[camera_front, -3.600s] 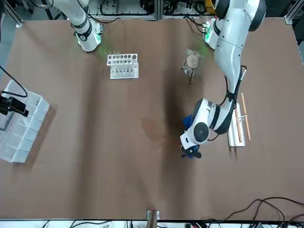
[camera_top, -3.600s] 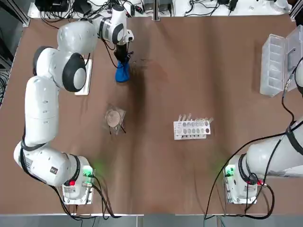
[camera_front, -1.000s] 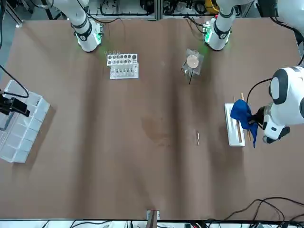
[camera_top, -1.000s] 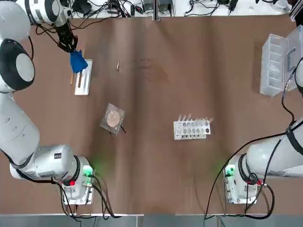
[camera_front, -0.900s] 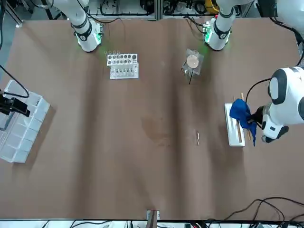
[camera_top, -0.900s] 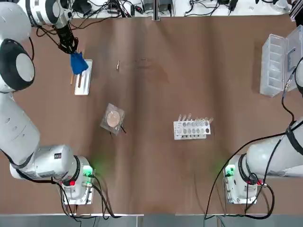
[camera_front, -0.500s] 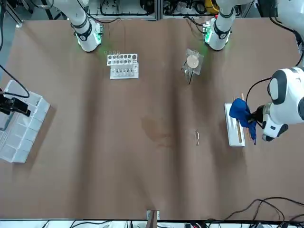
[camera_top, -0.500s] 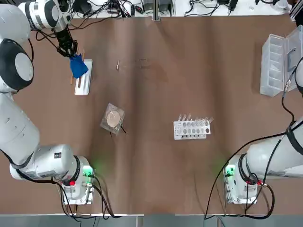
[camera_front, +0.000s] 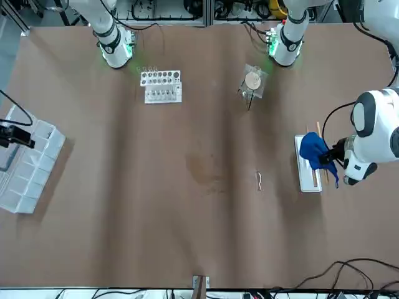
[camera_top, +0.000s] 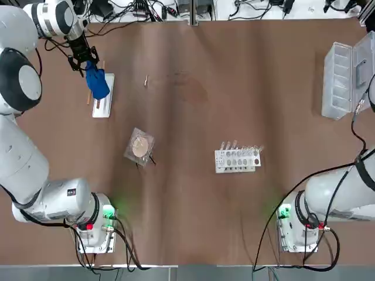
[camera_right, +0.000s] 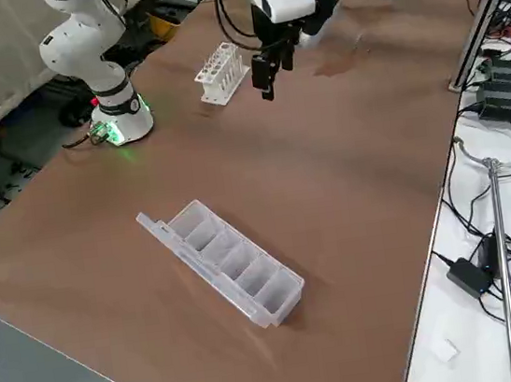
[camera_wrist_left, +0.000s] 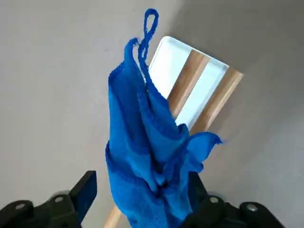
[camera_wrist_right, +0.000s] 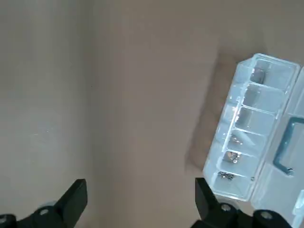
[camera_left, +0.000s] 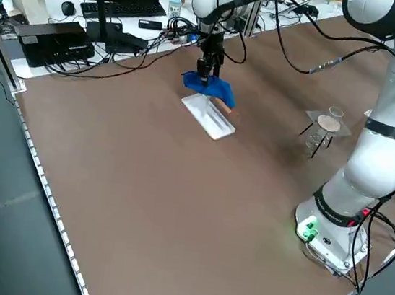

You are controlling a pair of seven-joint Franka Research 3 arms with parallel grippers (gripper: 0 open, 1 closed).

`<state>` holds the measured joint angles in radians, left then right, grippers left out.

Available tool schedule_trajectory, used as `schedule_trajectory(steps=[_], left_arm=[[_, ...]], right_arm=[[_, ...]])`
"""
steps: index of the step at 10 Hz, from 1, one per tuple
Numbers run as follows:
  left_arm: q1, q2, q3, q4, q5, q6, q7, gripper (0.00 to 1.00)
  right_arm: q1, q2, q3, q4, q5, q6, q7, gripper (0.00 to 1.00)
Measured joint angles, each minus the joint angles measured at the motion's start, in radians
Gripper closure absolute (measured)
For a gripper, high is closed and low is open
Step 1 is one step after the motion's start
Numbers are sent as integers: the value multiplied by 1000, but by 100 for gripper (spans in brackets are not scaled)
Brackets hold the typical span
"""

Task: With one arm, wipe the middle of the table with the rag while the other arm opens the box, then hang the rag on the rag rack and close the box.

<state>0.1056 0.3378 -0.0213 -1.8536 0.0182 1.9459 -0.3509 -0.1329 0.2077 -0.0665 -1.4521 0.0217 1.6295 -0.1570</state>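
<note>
The blue rag hangs over the far end of the rag rack, a white base with two wooden rods, at the table's far left. My left gripper is right over it and open. In the left wrist view the rag sags between the spread fingers, above the rods of the rag rack. The box lies at the far right with its lid swung open. My right gripper hovers beside the box, open and holding nothing.
A white test-tube rack stands right of centre. A tan disc in clear wrap lies left of centre. A small pale scrap and a faint damp patch mark the table's far middle. Cables run along the far edge.
My left gripper carried the rag from the table's middle to the rack, then opened its fingers in the last second. The rag is still between the fingers. The box stays open.
</note>
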Motion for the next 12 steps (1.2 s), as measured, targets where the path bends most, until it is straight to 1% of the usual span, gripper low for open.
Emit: schedule_trajectory(steps=[1,2,3,5,6,8,9,10,12], left_arm=[[2,0,1,0,0,0,1,15],[3,-3,1,1,0,0,4,12],[3,-14,0,6,0,2,8,10],[2,-69,-27,49,0,7,16,0],[0,-101,-58,99,0,-8,17,0],[-2,-132,-112,245,0,-72,21,0],[-3,-134,-131,310,-1,-85,46,0],[-3,-134,-147,359,-12,-86,81,0],[-3,-130,-180,422,-60,-87,131,0]], right_arm=[[-13,0,0,0,0,0,-11,0],[-19,0,-1,0,0,-1,-12,4],[-28,0,-2,0,0,-12,-12,19],[-95,0,-5,0,0,-50,-31,53],[-144,0,-7,-1,0,-54,-89,70],[-258,1,-11,-4,0,-57,-239,99],[-321,4,-12,-16,0,-63,-287,99],[-387,10,-13,-44,2,-64,-324,99],[-514,50,-15,-109,42,-56,-395,99]])
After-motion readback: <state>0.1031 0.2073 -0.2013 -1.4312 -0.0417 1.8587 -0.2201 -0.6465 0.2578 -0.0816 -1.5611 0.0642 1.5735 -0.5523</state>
